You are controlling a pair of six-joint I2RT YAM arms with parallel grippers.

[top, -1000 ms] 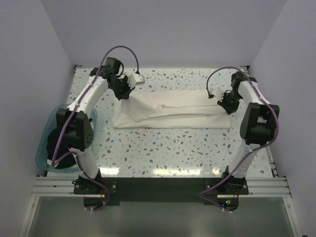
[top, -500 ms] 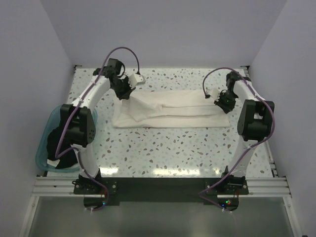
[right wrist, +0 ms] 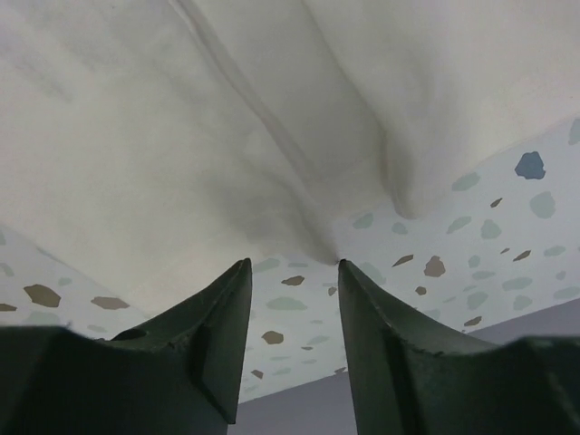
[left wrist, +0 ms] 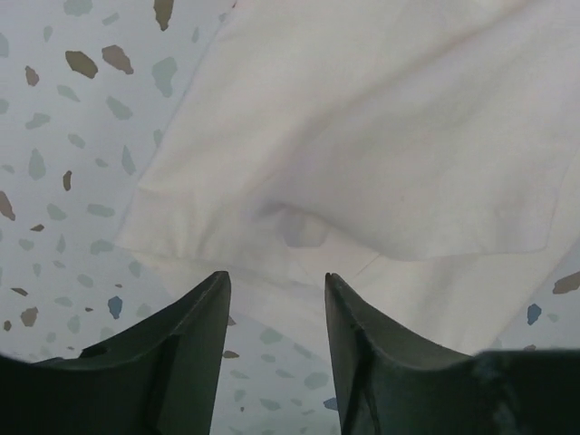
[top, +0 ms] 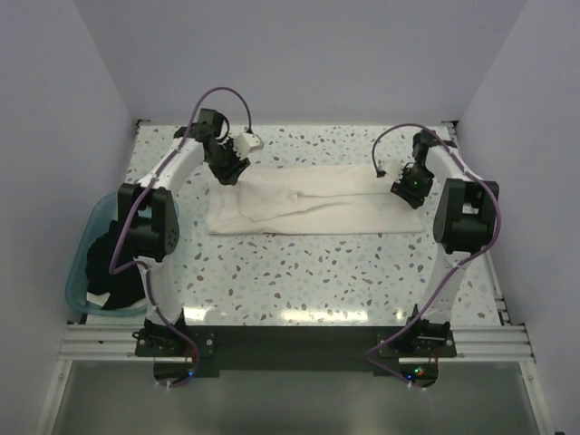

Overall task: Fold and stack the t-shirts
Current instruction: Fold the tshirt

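**Both grippers at the ends of a white shirt**

A white t-shirt (top: pixel 308 201) lies as a long folded band on the speckled table (top: pixel 299 272), toward 12 o'clock. The left gripper (top: pixel 230 170) is at its 10 o'clock corner and the right gripper (top: pixel 407 188) at its 2 o'clock end. Both have fingers parted, gripping nothing. A black t-shirt (top: pixel 107 267) sits in the teal tub (top: pixel 80 249) at 8 o'clock.

Left arm (top: pixel 177 165) and right arm (top: pixel 451 276): white tubular links, black joint housings, looping purple cables (top: pixel 225 90). Fingers (left wrist: pixel 172 362): dark grey, tapered, matte. Bases (top: pixel 170 343): black.
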